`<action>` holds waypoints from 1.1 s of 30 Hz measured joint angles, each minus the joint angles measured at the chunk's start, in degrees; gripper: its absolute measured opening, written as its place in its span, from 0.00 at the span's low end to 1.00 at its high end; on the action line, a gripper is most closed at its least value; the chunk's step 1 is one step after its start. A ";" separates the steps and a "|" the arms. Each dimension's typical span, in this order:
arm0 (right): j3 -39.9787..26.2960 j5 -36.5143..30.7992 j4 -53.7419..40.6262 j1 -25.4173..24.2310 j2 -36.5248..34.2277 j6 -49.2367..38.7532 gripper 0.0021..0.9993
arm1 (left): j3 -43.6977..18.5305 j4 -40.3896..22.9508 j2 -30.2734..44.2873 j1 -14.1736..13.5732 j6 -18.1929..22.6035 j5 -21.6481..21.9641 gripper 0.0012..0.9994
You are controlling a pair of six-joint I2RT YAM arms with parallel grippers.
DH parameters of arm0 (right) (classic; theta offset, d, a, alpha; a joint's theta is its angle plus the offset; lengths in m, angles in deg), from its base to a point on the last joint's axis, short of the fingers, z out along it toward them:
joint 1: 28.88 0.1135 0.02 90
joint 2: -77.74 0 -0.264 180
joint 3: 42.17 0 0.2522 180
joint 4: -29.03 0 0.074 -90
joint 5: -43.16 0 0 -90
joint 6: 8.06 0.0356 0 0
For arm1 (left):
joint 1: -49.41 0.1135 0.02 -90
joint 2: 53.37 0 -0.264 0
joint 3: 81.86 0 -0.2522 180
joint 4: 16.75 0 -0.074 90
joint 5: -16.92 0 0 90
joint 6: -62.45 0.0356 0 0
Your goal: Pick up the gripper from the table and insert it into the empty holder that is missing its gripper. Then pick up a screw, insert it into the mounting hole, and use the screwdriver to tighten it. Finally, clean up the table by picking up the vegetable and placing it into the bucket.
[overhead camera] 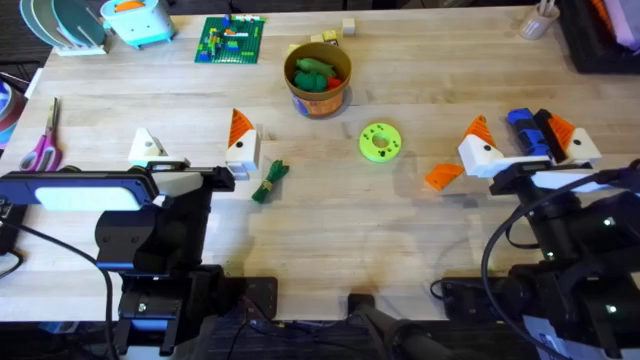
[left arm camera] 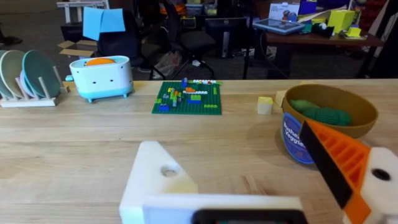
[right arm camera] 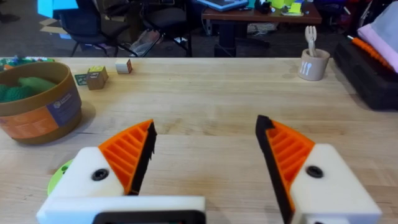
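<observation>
Looking down from overhead, you see the left gripper (overhead camera: 195,155) low at the table's left with its jaws spread wide: one finger is the bare cream-beige wedge-shaped plastic holder (overhead camera: 147,147), the other a white block carrying an orange ribbed finger. The small flat orange ribbed plastic gripper finger (overhead camera: 442,175) lies loose on the wood far across the table, just beside the right gripper (overhead camera: 525,142), whose two orange-tipped fingers are also spread apart. Near those fingers lies the blue cylindrical screwdriver (overhead camera: 527,132). The dark green leafy toy vegetable (overhead camera: 268,181) lies just right of the left gripper's white block. The round brown-orange bucket (overhead camera: 317,96) stands farther back near the middle, already holding green and red toy foods, with a flat lime-green disc (overhead camera: 380,141) near it.

From the left wrist, you see the holder (left arm camera: 157,180) close up, its mounting hole bare, well apart from the orange-fingered block opposite. The bucket (left arm camera: 328,123) stands beyond.

From the right wrist, both orange ribbed fingers (right arm camera: 129,152) stand clearly apart over bare wood, with the bucket (right arm camera: 40,106) off to one side.
</observation>
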 joint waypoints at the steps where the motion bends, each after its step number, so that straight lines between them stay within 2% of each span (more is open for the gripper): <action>1: 0.00 0.00 0.00 0.00 0.00 0.00 0.99 | 0.00 0.00 0.00 0.00 0.00 0.00 0.99; 12: -0.11 -0.22 -0.37 0.00 -0.09 -0.20 0.99 | -0.05 -0.16 0.00 0.00 0.00 0.00 0.99; 14: -0.16 -0.15 -0.70 0.00 -0.09 -0.20 0.99 | -1.04 -3.44 -0.02 0.00 -0.02 0.00 0.99; 16: -1.64 -0.14 -3.70 0.00 -0.24 -0.21 0.99 | -3.58 -9.49 0.29 0.00 0.00 -0.04 0.99; 20: -9.10 0.28 -16.16 0.00 -3.32 -0.22 0.99 | -12.96 -20.72 4.98 0.00 0.01 -1.85 0.99; 25: -24.18 0.44 -29.18 0.00 -11.88 -0.24 0.99 | -29.58 -35.21 17.69 0.00 0.98 -6.57 0.99; 29: -32.97 0.45 -33.68 0.00 -18.97 -0.24 0.99 | -41.08 -45.11 29.88 0.00 3.79 -9.72 0.99; 33: -35.97 0.46 -33.19 0.00 -24.24 -0.24 0.99 | -46.89 -48.45 40.61 0.00 5.58 -13.48 0.99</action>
